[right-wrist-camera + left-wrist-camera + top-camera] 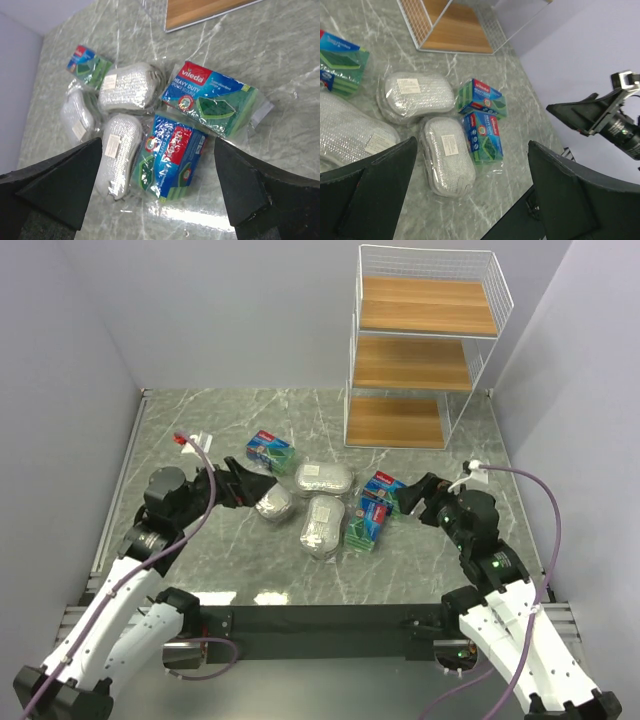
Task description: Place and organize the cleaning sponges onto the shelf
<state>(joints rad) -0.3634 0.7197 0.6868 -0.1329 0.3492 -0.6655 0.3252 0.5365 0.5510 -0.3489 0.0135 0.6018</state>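
Shelf: the white wire shelf point(425, 350) with its three wooden tiers stood at the far right of the grey marbled table point(190, 430).
Green sponges: the lone green pack point(270, 451) lay at the far left of the cluster. The Vileda green pack point(383, 488) and the nearer green pack point(368, 523) lay touching at its right side.
Silvery sponges: the far silvery pack point(324, 478), the left silvery pack point(274, 506) and the near silvery pack point(320, 526) sat bunched in the middle, all on the table.
Left end effector: the left end effector point(248, 483) was spread wide and gripped nothing, high above the table and clear of the left silvery pack.
Right end effector: the right end effector point(158, 142) was spread too, gripping nothing, just right of the two green packs.
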